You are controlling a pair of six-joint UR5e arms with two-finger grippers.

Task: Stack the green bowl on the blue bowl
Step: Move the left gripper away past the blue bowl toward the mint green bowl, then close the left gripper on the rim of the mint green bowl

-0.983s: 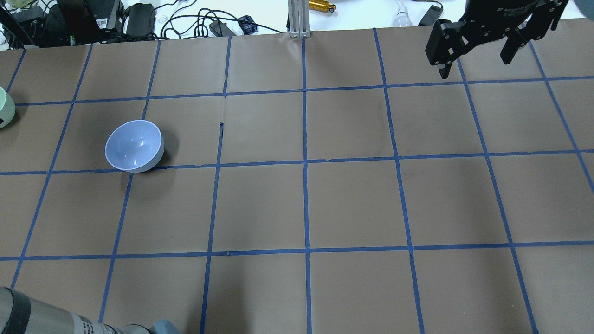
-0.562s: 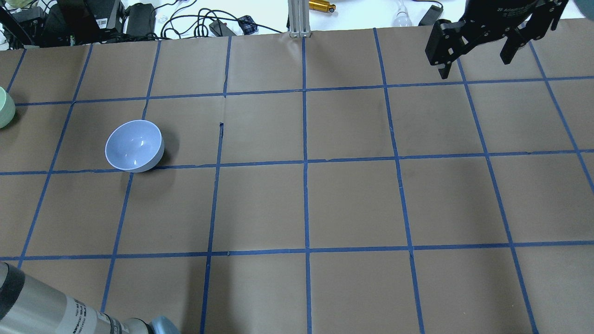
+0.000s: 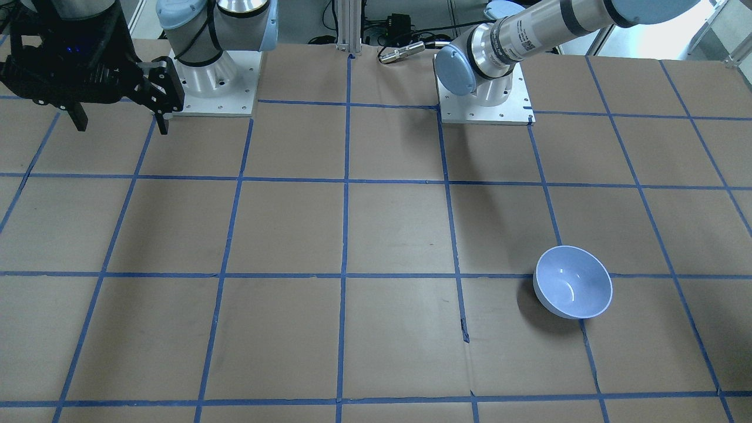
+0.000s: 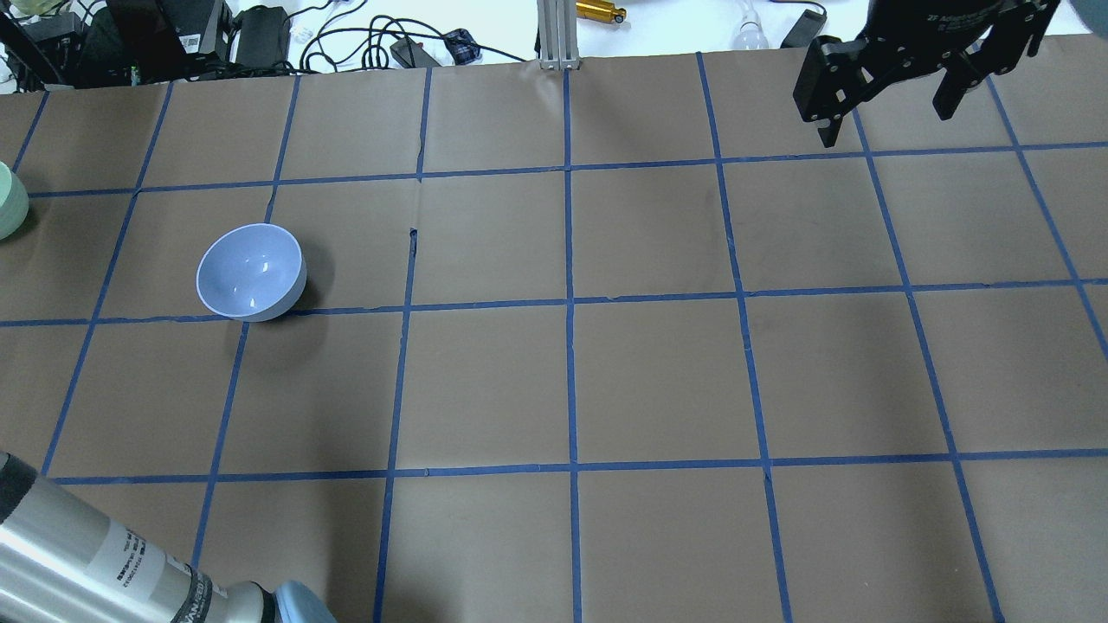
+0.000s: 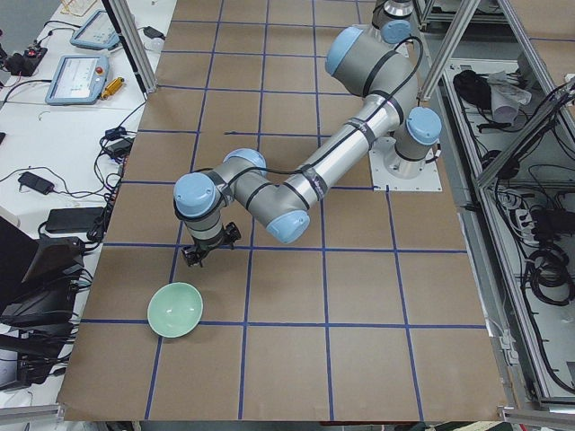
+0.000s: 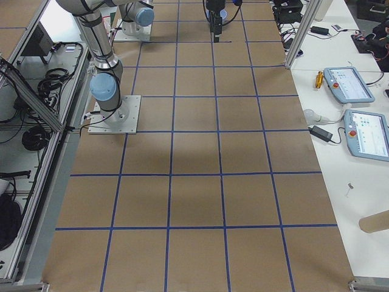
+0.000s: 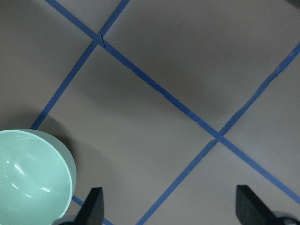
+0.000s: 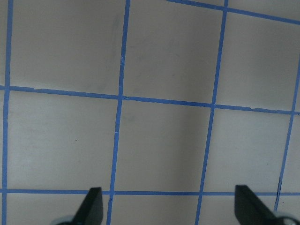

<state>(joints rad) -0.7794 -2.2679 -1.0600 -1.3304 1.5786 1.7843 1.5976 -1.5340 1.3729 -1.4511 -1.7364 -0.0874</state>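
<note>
The green bowl (image 4: 9,203) stands upright at the table's far left edge; it shows whole in the exterior left view (image 5: 175,310). The blue bowl (image 4: 251,271) stands upright and empty about two grid squares to its right, and also shows in the front view (image 3: 573,282). My left gripper (image 7: 171,206) is open and empty above the table beside the green bowl (image 7: 28,178), which lies just outside its left finger. My right gripper (image 4: 892,95) is open and empty, high over the far right of the table.
The table is brown paper with a blue tape grid (image 4: 571,303). Cables and power bricks (image 4: 260,35) lie past the far edge. An aluminium post (image 4: 558,35) stands at the far middle. My left arm's forearm (image 4: 95,554) crosses the near left corner.
My left arm's forearm has swung farther into the overhead view at the near left corner. The bowls and the right arm have not moved.
</note>
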